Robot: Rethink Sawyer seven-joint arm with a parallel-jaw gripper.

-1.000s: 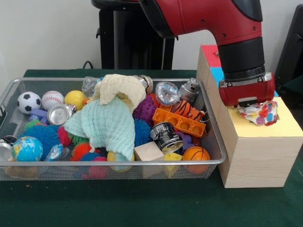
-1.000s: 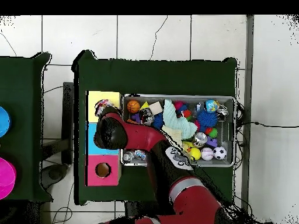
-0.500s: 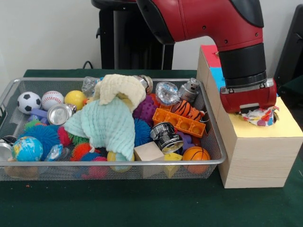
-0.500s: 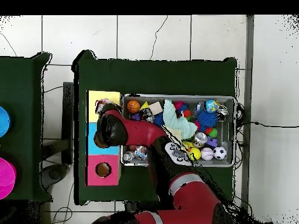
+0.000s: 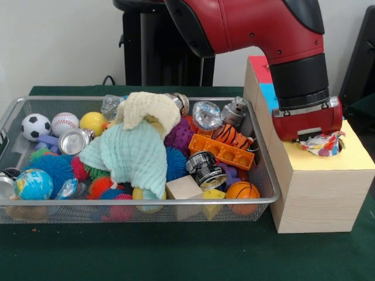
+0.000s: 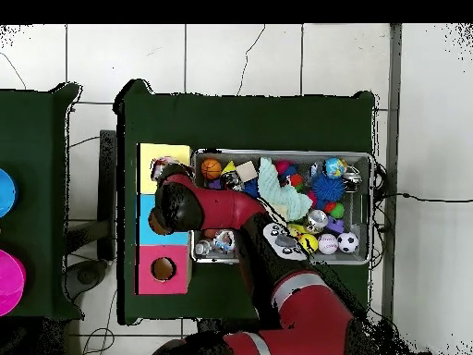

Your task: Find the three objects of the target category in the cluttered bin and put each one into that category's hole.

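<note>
A polka-dot cloth [image 5: 323, 144] is bunched on the yellow top [image 5: 354, 159] of the wooden box, its lower part sunk into a hole there. My gripper [image 5: 311, 136] hangs right above it, touching its upper left edge; the red wrist hides how the jaws stand. In the overhead view the cloth [image 6: 163, 168] peeks out beside the arm's wrist [image 6: 175, 208] on the yellow section [image 6: 152, 154]. Inside the wire bin [image 5: 14, 109] lie a mint green cloth [image 5: 132, 153] and, on top of it, a cream cloth [image 5: 150, 109].
The bin also holds balls, spiky balls, cans, an orange brick [image 5: 227, 152], a wooden cube [image 5: 183, 188] and a toy tiger [image 5: 231, 134]. Behind the yellow section the box has a blue section [image 6: 152, 231] and a pink section with a round hole [image 6: 163, 269].
My gripper has come down a little onto the box. The polka-dot cloth, spread wider a second ago, now sits lower and smaller in the yellow section's hole.
</note>
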